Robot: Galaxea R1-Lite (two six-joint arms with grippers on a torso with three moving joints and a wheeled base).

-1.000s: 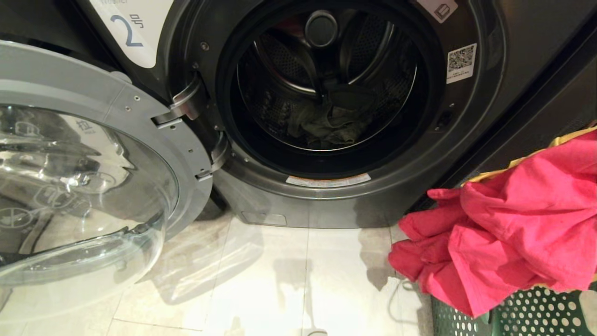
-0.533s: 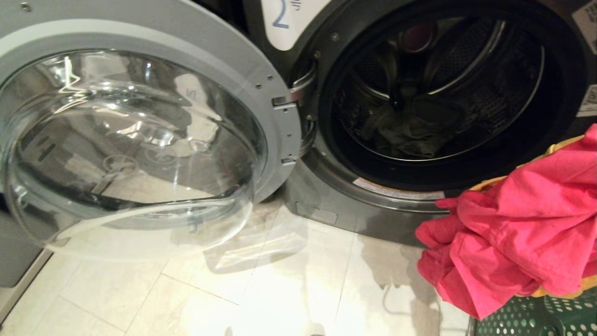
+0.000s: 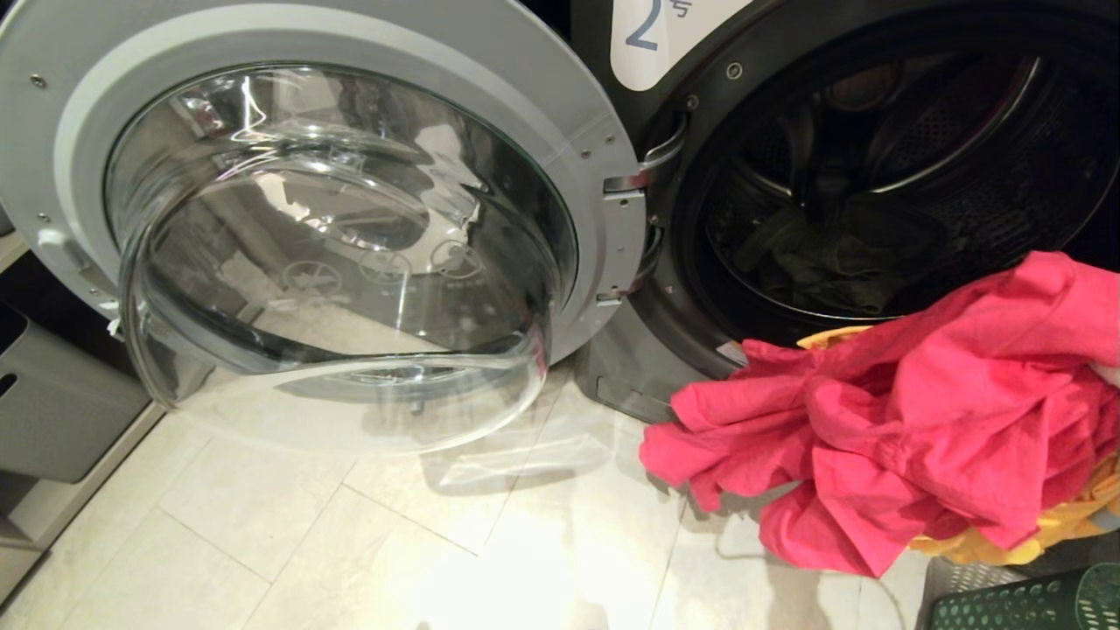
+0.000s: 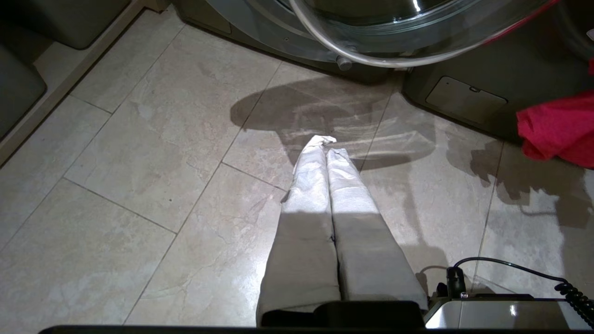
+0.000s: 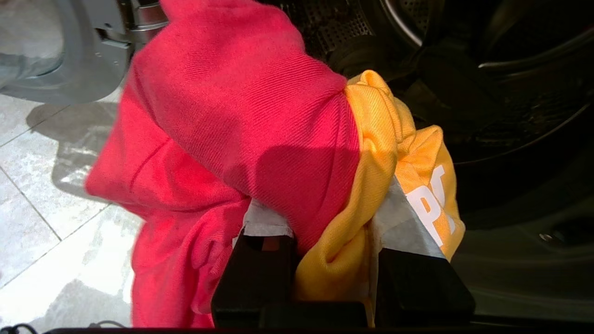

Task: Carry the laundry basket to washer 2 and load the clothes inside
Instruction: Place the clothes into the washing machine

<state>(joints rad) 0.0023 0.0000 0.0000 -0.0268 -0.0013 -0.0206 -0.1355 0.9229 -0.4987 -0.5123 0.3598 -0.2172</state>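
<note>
The right claw (image 5: 325, 241) is clamped on a bunch of clothes (image 3: 910, 411) — red cloth and an orange-yellow piece pinched together between its two fingers, so both go in one trip. The bundle hangs above the basket (image 3: 1024, 604), whose green perforated rim just shows at the lower right corner of the head view, and in front of the lower lip of washer 2 (image 3: 665, 367). A red flap trails down toward the floor (image 3: 350, 542); it seems likely to drag over the lip unless the load is lifted higher.

The door (image 3: 332, 236) is swung fully out to the left, which leaves the drum mouth free for the arm coming from the right. Inside the drum (image 3: 875, 219) a dark garment already lies at the bottom, so loading looks part done.

The left claw (image 4: 325, 144) points at bare tile with its fingers pressed together, holding nothing — kept low and out of the way, well short of the door.

A grey bin (image 3: 61, 402) sits at the far left, beside the door.
</note>
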